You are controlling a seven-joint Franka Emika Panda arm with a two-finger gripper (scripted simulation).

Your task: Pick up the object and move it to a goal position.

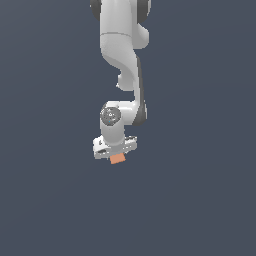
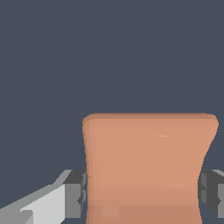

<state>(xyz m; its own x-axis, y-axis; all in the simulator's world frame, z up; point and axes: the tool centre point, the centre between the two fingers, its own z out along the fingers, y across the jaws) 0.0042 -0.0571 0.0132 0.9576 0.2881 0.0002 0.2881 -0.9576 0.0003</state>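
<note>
A small plain orange-brown block, the object (image 1: 117, 159), peeks out just below the white gripper (image 1: 116, 156) in the exterior view. In the wrist view the object (image 2: 146, 166) fills much of the picture, and a grey finger pad (image 2: 75, 194) presses against one of its sides while the other pad (image 2: 212, 192) presses against the opposite side. The gripper (image 2: 144, 194) is shut on the object. The white arm (image 1: 122, 55) reaches down from the top of the exterior view. Whether the block touches the surface under it is not clear.
A plain dark blue-grey surface (image 1: 200, 200) spreads around the arm on all sides in both views. No other objects, containers or edges show.
</note>
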